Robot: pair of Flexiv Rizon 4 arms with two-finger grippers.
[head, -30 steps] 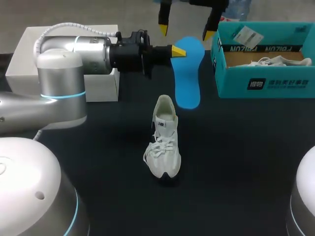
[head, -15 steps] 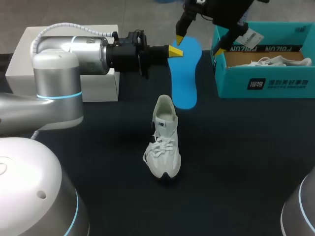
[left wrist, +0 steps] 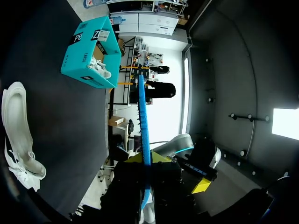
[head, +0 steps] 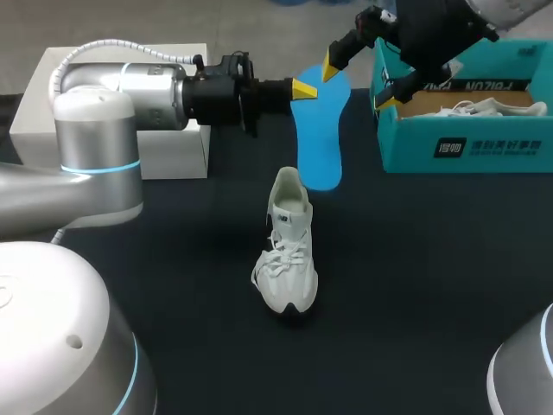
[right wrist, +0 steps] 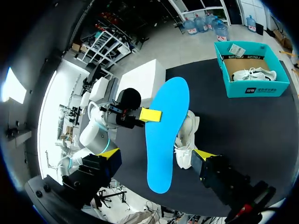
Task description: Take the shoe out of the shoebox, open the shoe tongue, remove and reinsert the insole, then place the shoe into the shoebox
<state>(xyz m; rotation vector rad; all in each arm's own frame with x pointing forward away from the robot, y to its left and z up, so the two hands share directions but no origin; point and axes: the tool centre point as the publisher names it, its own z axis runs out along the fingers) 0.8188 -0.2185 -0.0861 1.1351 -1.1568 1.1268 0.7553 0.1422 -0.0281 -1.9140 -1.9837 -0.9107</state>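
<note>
Left claw [head: 304, 88] is clamped shut on the edge of the blue insole [head: 318, 138]. In its own wrist view the insole shows edge-on, a thin line running straight out from between the yellow tips. The insole hangs in the air, well off the table [head: 415, 277].

Right claw [head: 359, 79] is spread wide and has hold of nothing. It sits just past the left claw, over the insole's far end. From its own wrist view the insole lies between its fingers, with a gap on both sides.

The white shoe [head: 287, 251] stands upright on the table, below and off to the side of the left claw, near the insole's free end.

The teal shoebox [head: 467, 147] is right beside the right claw, with a second white shoe [head: 484, 108] inside. There's a white box [head: 177, 151] back behind the left claw, by its arm.
</note>
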